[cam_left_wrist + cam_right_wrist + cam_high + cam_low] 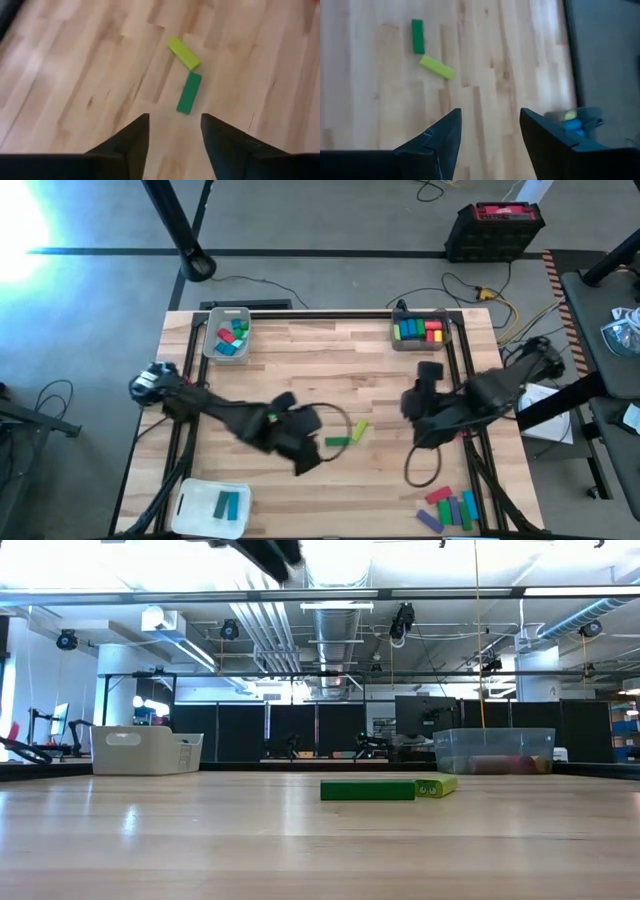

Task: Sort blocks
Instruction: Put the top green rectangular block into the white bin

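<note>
Here the left gripper (172, 134) hovers with fingers spread and empty, just beside a green bar (189, 92) lying flat on the wooden table (330, 370), a yellow-green bar (184, 52) nearly touching its end. The right gripper (490, 129) waits, likewise spread, to their right.

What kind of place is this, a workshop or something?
Probably a robotics lab: a wooden table with two robot arms mounted on it, exposed ducts overhead, workstation monitors behind, and cables across the floor.

Two bars (347, 435) lie mid-table between the arms, other blocks (450, 508) near the table's (330, 360) front right corner
</note>
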{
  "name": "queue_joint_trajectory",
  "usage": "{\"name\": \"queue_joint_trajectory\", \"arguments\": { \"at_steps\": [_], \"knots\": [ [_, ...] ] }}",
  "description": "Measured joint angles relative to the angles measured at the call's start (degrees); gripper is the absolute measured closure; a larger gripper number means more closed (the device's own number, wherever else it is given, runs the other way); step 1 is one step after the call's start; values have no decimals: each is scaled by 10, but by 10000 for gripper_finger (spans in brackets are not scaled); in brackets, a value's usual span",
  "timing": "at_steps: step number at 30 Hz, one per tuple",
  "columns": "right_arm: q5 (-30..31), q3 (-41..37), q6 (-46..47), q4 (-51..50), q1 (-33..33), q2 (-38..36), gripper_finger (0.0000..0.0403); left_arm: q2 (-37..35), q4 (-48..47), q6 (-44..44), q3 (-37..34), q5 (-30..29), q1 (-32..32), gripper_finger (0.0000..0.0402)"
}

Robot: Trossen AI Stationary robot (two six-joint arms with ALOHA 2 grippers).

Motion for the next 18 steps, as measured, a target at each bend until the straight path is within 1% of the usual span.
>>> {"name": "queue_joint_trajectory", "arguments": {
  "at_steps": [4, 7, 10, 13, 18],
  "knots": [
    [-21, -56, 39, 21, 13, -60, 207, 66, 19, 106, 47, 47, 37, 200],
    [-46, -109, 60, 54, 27, -107, 206, 113, 24, 161, 81, 69, 60, 168],
    [-53, -160, 74, 112, 48, -146, 207, 150, 39, 186, 111, 98, 84, 139],
    [-54, -201, 77, 176, 76, -168, 211, 186, 68, 199, 131, 131, 100, 119],
    [-50, -235, 99, 191, 111, -168, 219, 242, 89, 230, 154, 176, 116, 110]
  ]
}}
